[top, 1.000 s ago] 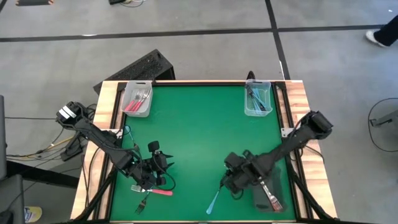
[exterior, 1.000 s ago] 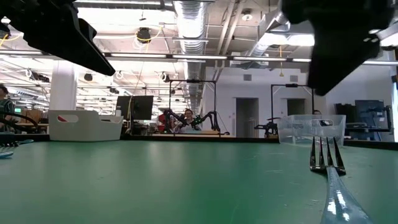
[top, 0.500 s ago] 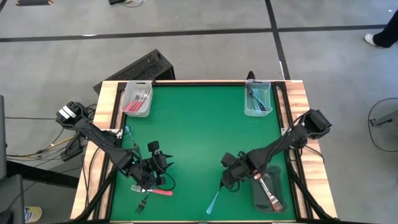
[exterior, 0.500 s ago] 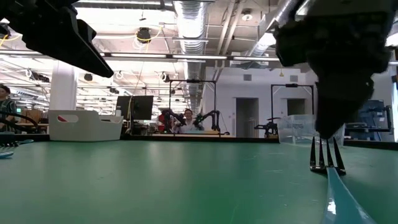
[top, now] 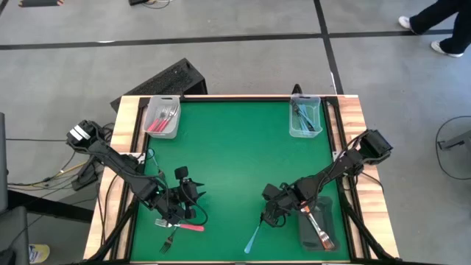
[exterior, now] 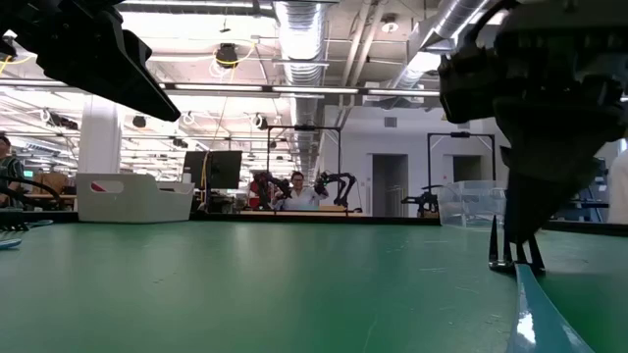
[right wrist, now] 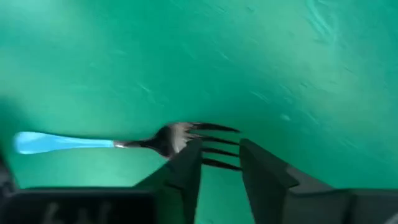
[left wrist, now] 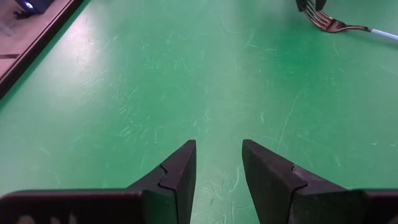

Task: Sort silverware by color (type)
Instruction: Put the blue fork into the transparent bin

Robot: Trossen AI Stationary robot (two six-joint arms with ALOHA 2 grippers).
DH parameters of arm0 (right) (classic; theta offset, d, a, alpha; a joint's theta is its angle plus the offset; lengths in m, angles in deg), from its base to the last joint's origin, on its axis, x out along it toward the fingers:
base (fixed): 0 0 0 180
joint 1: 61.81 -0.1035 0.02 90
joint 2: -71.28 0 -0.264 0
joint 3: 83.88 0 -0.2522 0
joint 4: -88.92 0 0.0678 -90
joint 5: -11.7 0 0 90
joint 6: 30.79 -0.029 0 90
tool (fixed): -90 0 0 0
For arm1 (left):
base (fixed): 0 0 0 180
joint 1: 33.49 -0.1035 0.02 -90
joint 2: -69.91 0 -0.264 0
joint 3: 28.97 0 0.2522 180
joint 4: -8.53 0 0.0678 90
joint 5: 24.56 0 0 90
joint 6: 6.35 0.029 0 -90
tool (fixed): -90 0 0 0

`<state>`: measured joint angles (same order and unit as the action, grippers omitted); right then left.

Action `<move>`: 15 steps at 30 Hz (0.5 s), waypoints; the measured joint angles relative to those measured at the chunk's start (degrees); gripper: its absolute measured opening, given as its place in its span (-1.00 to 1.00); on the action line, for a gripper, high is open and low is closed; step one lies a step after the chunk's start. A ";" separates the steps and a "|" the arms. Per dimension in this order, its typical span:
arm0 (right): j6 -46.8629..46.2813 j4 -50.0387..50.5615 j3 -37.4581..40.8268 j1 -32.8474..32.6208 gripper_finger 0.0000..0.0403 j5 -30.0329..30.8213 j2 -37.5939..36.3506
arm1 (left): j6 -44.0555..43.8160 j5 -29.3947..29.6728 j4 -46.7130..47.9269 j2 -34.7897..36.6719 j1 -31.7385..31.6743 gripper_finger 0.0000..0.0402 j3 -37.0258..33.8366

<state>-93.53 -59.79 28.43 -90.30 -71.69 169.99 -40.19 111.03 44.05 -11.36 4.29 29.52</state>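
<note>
A blue-handled fork [top: 254, 235] lies flat on the green mat near the near edge, its metal tines [right wrist: 211, 146] pointing toward the far edge. My right gripper [top: 266, 218] is open and low over those tines. My left gripper [top: 188, 210] is open and hovers over bare mat [left wrist: 217, 155]. A pink-handled fork [top: 188, 227] lies just nearer than the left gripper. Another fork [top: 168, 240] lies close to the near edge. My right gripper comes from above, slanting down, and is over the blue fork's tines [right wrist: 217, 163] near their tips. The fork lies flat on the mat. I cannot tell whether the fingers [right wrist: 186, 163] touch it.
A clear bin [top: 163, 118] at the far left corner holds pink-handled forks. A clear bin [top: 305, 118] at the far right corner holds blue-handled ones. A dark bin [top: 318, 230] by the near right edge holds an orange-handled fork. A small blue item [top: 151, 156] lies at the left edge. The mat's middle is open.
My right gripper has moved down, ending over the blue fork's tines. The fork has stayed where it was.
</note>
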 joint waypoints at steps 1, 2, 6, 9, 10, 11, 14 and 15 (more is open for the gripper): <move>0.31 -1.14 0.19 0.00 -0.41 -0.02 0.00 | -0.02 0.08 0.00 0.00 0.00 -0.41 0.00; 0.71 -2.12 0.45 0.02 -0.49 -0.02 0.00 | -0.02 0.10 0.00 0.00 0.00 -0.41 -0.02; 2.56 -4.93 0.98 0.02 -0.81 -0.15 -0.01 | -0.05 0.10 -0.26 0.00 0.00 -0.41 -0.02; 3.11 -5.91 0.91 0.06 -0.94 0.00 -0.09 | -0.46 0.15 -0.31 0.00 0.00 -0.41 -0.02; 3.49 -6.16 0.87 0.02 -0.94 0.48 -0.09 | -0.47 0.25 -0.33 0.00 0.00 -0.41 -0.02; 4.27 -6.58 0.91 0.02 -0.93 1.12 -0.10 | -0.48 0.35 -0.33 0.00 0.00 -0.41 -0.02; 6.33 -8.89 0.96 -0.02 -0.93 4.06 -0.14 | -0.48 1.40 -0.92 -0.41 0.00 -0.41 -0.02; 7.06 -9.68 0.96 -0.02 -0.93 5.95 -0.27 | -0.48 1.42 -1.02 -0.44 0.00 -0.41 -0.02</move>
<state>-86.47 -69.47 29.39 -90.32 -65.73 169.72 -40.67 112.45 43.03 -11.80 4.29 29.50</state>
